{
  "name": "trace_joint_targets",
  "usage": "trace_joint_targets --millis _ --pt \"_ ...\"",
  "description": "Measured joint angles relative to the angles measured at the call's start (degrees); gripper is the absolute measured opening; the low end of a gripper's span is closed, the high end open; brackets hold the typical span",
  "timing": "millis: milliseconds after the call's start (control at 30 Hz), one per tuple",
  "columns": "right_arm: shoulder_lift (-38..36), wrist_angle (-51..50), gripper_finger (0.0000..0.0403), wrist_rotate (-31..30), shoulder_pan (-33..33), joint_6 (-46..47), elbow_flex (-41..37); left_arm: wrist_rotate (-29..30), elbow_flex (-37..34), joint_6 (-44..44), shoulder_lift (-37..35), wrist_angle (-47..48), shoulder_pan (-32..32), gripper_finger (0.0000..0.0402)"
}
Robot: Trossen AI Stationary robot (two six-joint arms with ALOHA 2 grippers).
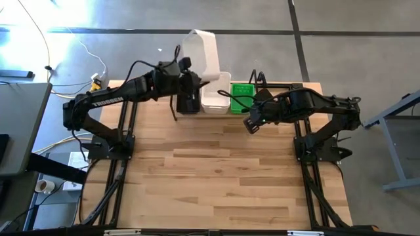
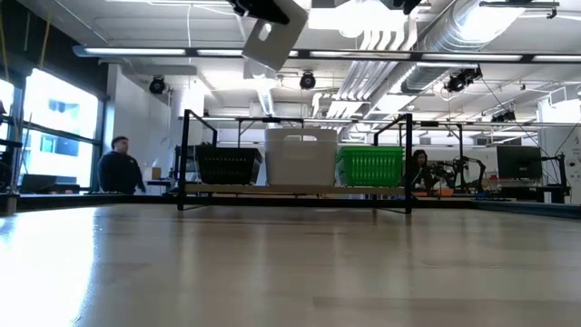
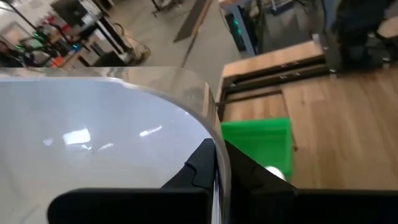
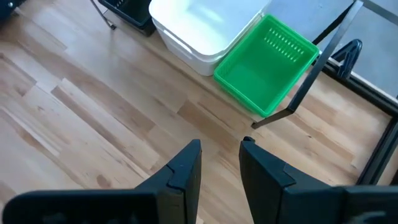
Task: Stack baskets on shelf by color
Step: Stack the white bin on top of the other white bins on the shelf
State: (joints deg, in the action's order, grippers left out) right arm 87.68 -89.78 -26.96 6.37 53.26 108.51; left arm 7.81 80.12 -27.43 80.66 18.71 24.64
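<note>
While pinched in the left tool [image 3: 217, 177], a white basket [image 1: 202, 51] hangs above the shelf [image 2: 295, 189].

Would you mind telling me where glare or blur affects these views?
High view: sunlight washes out the floor at upper left. Low view: bright windows and ceiling lights leave the table sheened. Left wrist view: the held white basket is close, soft, with reflections. Right wrist view: evenly lit, green basket crisp.

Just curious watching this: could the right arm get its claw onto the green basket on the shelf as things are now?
Probably yes. The right gripper hangs empty and open near the green basket, with bare table between; the left gripper is busy holding a white basket aloft.
</note>
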Motion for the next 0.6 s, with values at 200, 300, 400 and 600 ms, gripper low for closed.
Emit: trace_joint_targets --millis 200,300,400,600 --pt "0.2 0.0 0.0094 -0.1 0.0 0.8 0.0 -0.5 1.3 -1.7 0.1 -2.2 3.1 0.0" --pt "0.3 0.4 0.0094 -1.0 0.0 0.7 -0.5 -0.6 4.2 -1.8 0.6 -2.1 4.4 0.0" --pt "0.5 0.4 0.0094 -1.5 0.0 0.7 -1.5 -1.7 7.4 -1.3 1.2 -1.7 5.8 0.0" --pt "0.5 0.4 0.0094 -1.6 0.0 0.8 -2.6 -3.7 12.0 -0.8 4.1 2.6 7.7 0.0"
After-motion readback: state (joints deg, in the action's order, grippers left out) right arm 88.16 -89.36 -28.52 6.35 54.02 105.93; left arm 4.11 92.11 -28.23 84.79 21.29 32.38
